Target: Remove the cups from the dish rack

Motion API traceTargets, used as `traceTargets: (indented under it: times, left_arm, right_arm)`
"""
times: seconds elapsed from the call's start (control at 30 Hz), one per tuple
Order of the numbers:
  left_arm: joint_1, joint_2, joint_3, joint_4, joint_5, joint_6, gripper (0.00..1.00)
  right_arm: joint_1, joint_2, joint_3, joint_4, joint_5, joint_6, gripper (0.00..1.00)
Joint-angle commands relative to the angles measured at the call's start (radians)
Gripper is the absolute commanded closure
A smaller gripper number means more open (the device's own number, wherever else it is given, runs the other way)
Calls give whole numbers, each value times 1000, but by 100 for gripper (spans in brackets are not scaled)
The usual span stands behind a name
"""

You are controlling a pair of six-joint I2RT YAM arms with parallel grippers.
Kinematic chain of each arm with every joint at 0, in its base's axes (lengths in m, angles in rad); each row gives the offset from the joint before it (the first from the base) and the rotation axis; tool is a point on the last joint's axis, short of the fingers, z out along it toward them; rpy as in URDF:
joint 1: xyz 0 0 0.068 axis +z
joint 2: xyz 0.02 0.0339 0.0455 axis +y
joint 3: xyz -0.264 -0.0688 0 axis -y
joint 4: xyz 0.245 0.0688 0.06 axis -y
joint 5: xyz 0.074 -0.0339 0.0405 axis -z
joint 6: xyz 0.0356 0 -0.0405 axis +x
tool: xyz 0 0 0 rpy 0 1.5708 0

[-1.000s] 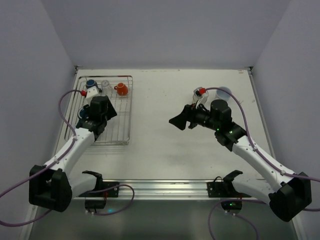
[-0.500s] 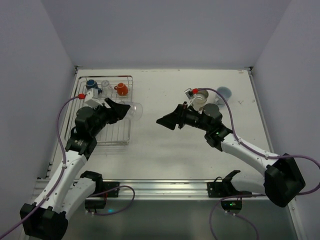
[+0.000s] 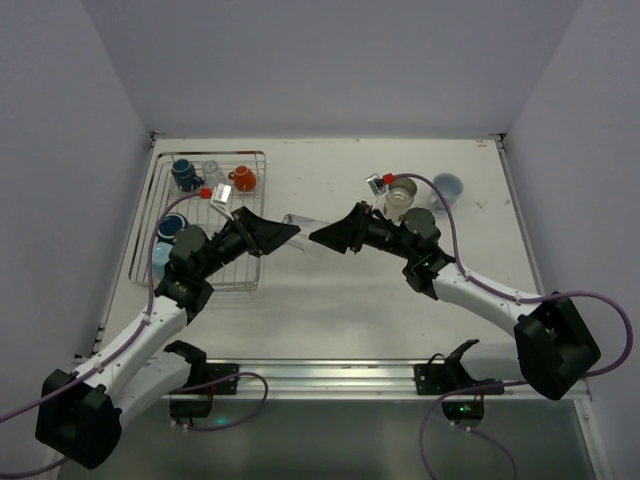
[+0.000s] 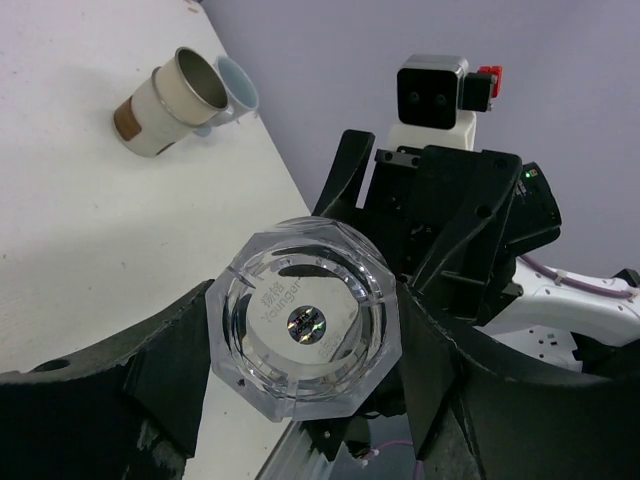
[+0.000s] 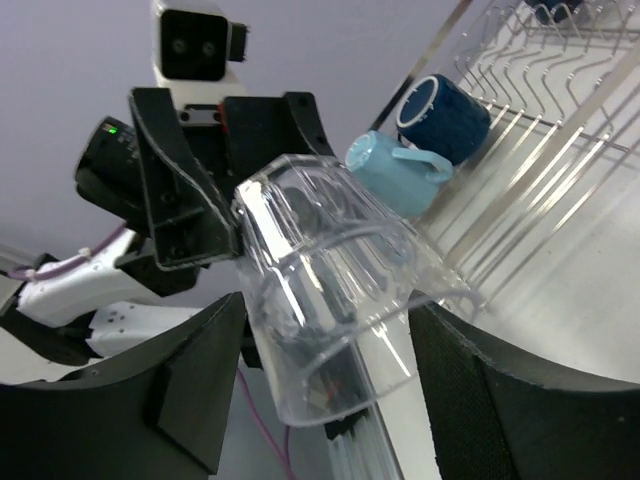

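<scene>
Left claw (image 4: 300, 345) grips clear glass (image 4: 305, 300); base embossed "Youngar".

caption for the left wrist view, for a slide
Left pincer holds a glass toward the right pincer; cream cup, blue cup behind on table.
</scene>
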Motion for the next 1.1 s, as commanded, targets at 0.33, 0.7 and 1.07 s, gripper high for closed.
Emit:
traceTargets:
  times: [0.33,0.7,1.07]
  left_arm:
    - [-44,-27,-14,91,-13,66,35]
    - [-44,-178,262,-696,-279,589,1]
    - [-42,-316,146,-819,-512,688,1]
  right_arm:
    - [17,-80,97,-47,78,-64,96]
    - [13,39,453,-921,343,-536,100]
    - [15,580,1032,-1411,742,-818,100]
